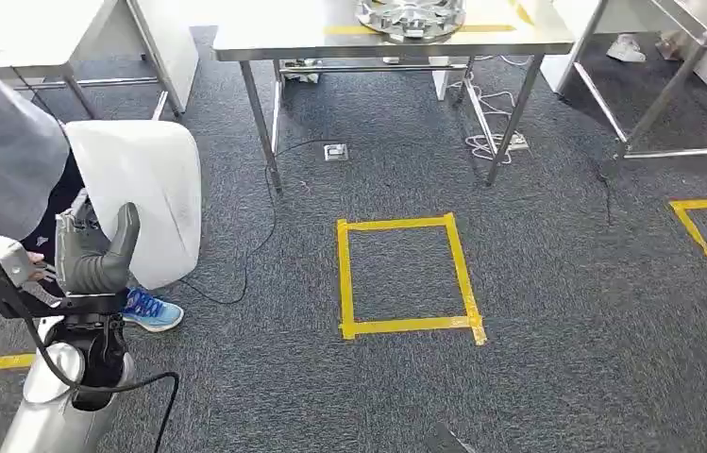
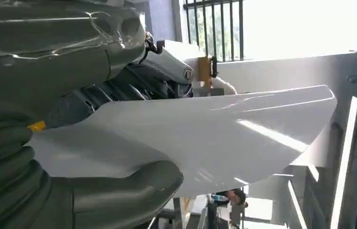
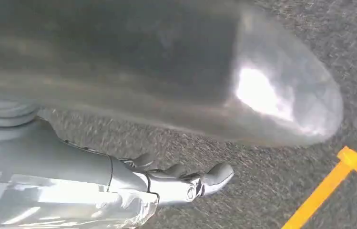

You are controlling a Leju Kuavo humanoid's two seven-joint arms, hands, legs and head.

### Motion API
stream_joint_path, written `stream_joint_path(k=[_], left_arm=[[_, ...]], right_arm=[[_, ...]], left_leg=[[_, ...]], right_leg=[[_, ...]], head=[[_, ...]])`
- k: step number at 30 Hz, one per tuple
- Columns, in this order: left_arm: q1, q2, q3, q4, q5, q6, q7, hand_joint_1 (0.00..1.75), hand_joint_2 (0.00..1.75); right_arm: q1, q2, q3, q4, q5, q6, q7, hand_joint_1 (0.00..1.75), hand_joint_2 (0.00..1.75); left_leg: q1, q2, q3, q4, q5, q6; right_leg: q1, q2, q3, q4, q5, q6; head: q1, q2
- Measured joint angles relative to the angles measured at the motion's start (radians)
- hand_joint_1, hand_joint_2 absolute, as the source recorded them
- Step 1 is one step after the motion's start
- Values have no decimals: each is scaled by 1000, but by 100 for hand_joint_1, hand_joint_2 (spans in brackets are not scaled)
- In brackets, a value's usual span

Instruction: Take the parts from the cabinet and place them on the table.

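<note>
I see the round silver metal wheel-like part [image 1: 412, 16] on the steel table [image 1: 283, 40] cut off by the head view's top edge. My left hand [image 1: 94, 257] hides the curved white plastic panel's [image 1: 142, 189] lower corner. The right hand [image 3: 176, 183] is open and empty.

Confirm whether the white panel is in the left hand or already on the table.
In the hand. The left hand grips the white panel above the carpet, thumb pressed against its face; the steel table stands farther ahead.

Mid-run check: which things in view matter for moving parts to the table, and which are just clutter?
Job:
white panel held in the left hand
steel table ahead
silver wheel part already on it

Clutter:
yellow tape square
floor cables
person's blue shoe
</note>
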Motion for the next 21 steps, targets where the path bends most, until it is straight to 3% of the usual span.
stream_joint_path(k=[1, 2, 3, 5, 6, 7, 8, 9, 11, 12, 13, 14, 15, 16, 17, 18, 19, 21], left_arm=[[5, -1, -1, 1, 0, 0, 0, 175, 175], [8, -2, -2, 1, 0, 1, 0, 175, 175], [11, -2, -2, 3, 0, 1, 0, 175, 175], [11, -2, -2, 3, 0, 1, 0, 175, 175], [11, -2, -2, 3, 0, 1, 0, 175, 175], [11, -2, -2, 3, 0, 1, 0, 175, 175], [13, -1, -2, 3, 0, 2, 0, 175, 175], [13, 0, -2, 3, 0, 2, 0, 175, 175], [19, 1, -2, 3, 0, 2, 0, 175, 175], [21, 4, 0, 3, 0, 2, 0, 175, 175], [19, 6, 1, 3, 0, 2, -1, 175, 175], [16, 8, 1, 3, 0, 2, -1, 175, 175], [15, 7, 0, 3, 0, 2, -1, 175, 175], [18, 7, -1, 3, 0, 2, -1, 175, 175], [20, 7, -1, 3, 0, 6, 0, 175, 175], [21, 7, -2, 3, 0, 11, 0, 175, 175], [21, 7, -2, 3, 0, 15, 2, 175, 175], [20, 8, -2, 3, -1, 19, 2, 175, 175]], right_arm=[[7, -2, 0, 1, 0, 0, 1, 0, 0], [12, -4, 0, 2, 1, 0, 2, 0, 0], [14, -5, -1, 2, 1, 0, 2, 0, 0], [10, -6, -1, 2, 2, 0, 2, 0, 0], [10, -5, -2, 2, 2, 0, 2, 0, 0], [12, -5, -2, 2, 2, 0, 2, 0, 0], [11, -5, -2, 2, 2, 0, 2, 0, 0], [11, -4, -2, 2, 3, 0, 3, 0, 0], [7, -2, -2, 2, 3, 0, 3, 0, 0], [5, 1, -2, 2, 3, 0, 3, 0, 0], [3, -2, -2, 2, 3, 0, 3, 0, 0], [4, -1, -2, 2, 3, 0, 3, 0, 0], [7, 0, -2, 2, 3, 0, 3, 0, 0], [9, 0, -2, 2, 3, 0, 3, 0, 0], [9, -1, -2, 2, 2, -1, 3, 0, 0], [9, -1, -3, 3, 0, -1, 3, 0, 0], [9, -1, -6, 3, -3, -2, 3, 0, 0], [8, 2, -11, 3, -5, -5, 3, 0, 0]], left_leg=[[1, -18, 0, 0, -1, 0], [1, -36, 0, 1, -2, -2], [4, -54, 1, 1, -3, -4], [11, -87, 2, 10, -7, -15], [14, -100, 0, 20, -14, -24], [13, -111, -8, 32, -20, -34], [9, -123, -14, 41, -26, -42], [11, -128, -17, 39, -24, -46], [16, -144, -20, 36, -23, -53], [19, -131, -20, 44, -28, -57], [11, -72, -29, 71, -44, -62], [13, -34, -58, 131, -75, -68], [17, -13, -101, 216, -115, -72], [19, -4, -146, 299, -144, -74], [21, 0, -176, 347, -153, -76], [22, 2, -184, 349, -140, -75], [22, 2, -167, 307, -109, -73], [18, 6, -72, 127, -19, -56]], right_leg=[[-4, 5, -47, 80, -24, 2], [-7, 7, -79, 124, -29, 10], [-11, 7, -87, 116, -12, 22], [-21, 16, -37, -29, 70, 56], [-30, 43, 2, -121, 112, 70], [-38, 91, 15, -159, 122, 71], [-32, 73, 22, -163, 121, 44], [-25, 63, 21, -160, 121, 29], [-23, 47, 26, -162, 122, 14], [-34, 36, 30, -165, 124, 6], [-31, 29, 35, -166, 119, -3], [-28, 18, 40, -166, 114, -9], [-24, 5, 44, -166, 110, -14], [-21, -8, 46, -165, 107, -18], [-19, -13, 47, -165, 105, -20], [-17, -19, 48, -165, 102, -18], [-16, -26, 51, -165, 98, -17], [-12, -34, 64, -166, 90, -14]], head=[[-1, 0], [0, 0], [0, 0], [-1, 0], [0, 0], [0, 0], [0, 0], [-2, 0], [-1, 0], [0, 0], [-6, 0], [-8, 0], [-6, 0], [-7, 0], [-7, 0], [-7, 0], [-7, 0], [-8, 0]])
